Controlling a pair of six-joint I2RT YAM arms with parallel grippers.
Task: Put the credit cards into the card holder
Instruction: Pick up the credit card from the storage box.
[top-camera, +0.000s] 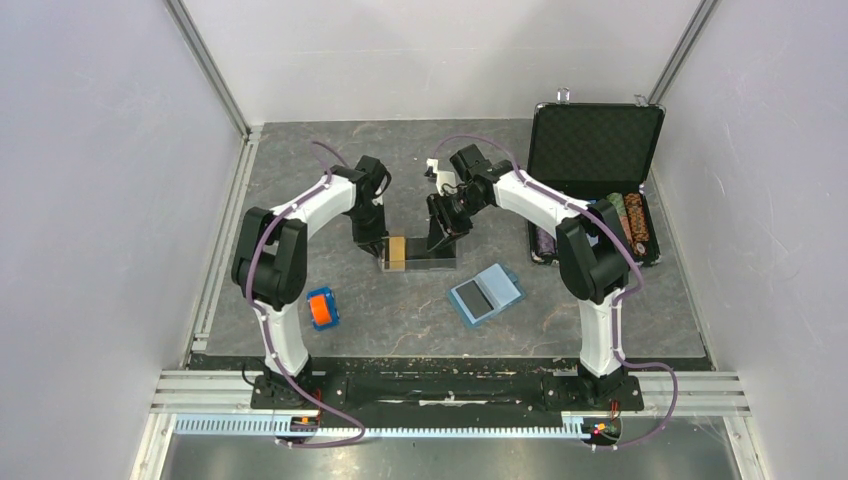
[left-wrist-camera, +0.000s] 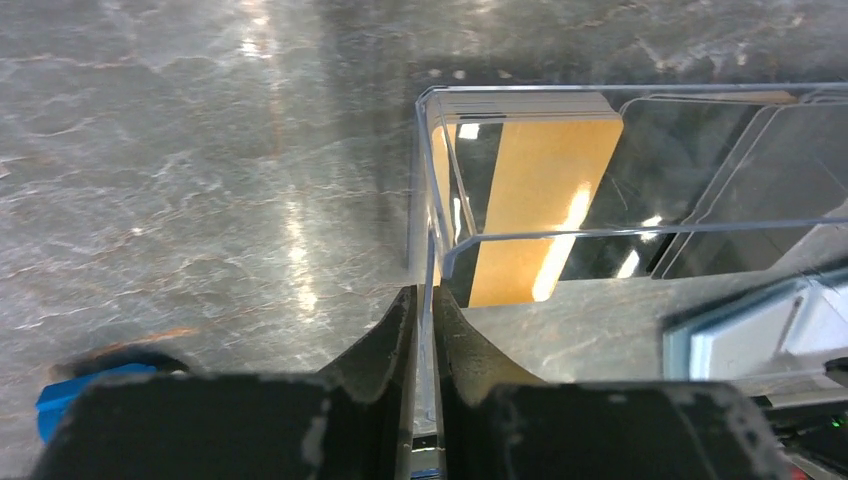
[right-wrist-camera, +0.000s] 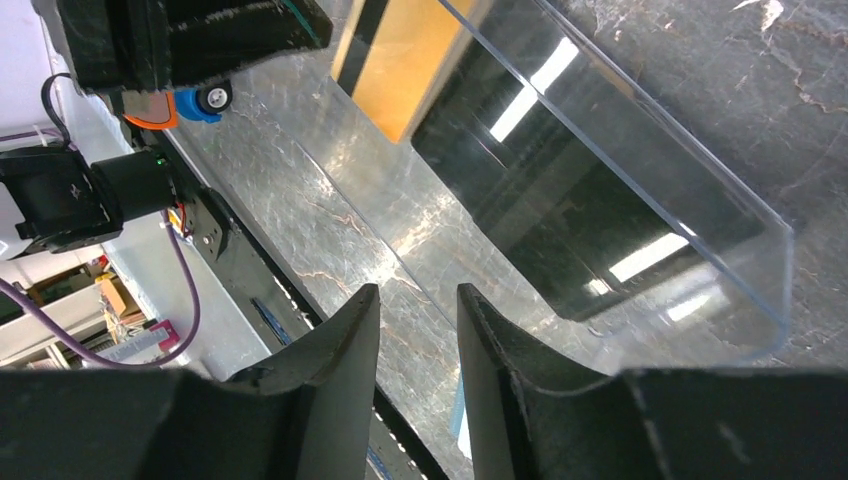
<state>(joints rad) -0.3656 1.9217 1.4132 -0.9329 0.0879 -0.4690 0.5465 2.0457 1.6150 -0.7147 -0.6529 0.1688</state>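
Seen from above, two robot arms lean in over a clear tray (top-camera: 440, 264) at the middle of a dark stone-patterned table (top-camera: 400, 330). The credit cards (left-wrist-camera: 545, 190) stand in the tray's left end as an orange stack, with a black card (right-wrist-camera: 560, 200) beside it.

The left gripper (left-wrist-camera: 423, 298) is pinched nearly closed on the thin end wall of the tray. The right gripper (right-wrist-camera: 418, 295) hangs at the tray's other end with its jaws partly open, a clear gap between the fingers and nothing gripped.

The card holder (top-camera: 487, 295), teal and lying open, rests on the table at four o'clock from the tray, apart from it. An orange-and-blue toy car sits at eight o'clock, and an open black case (top-camera: 595, 150) at two o'clock.
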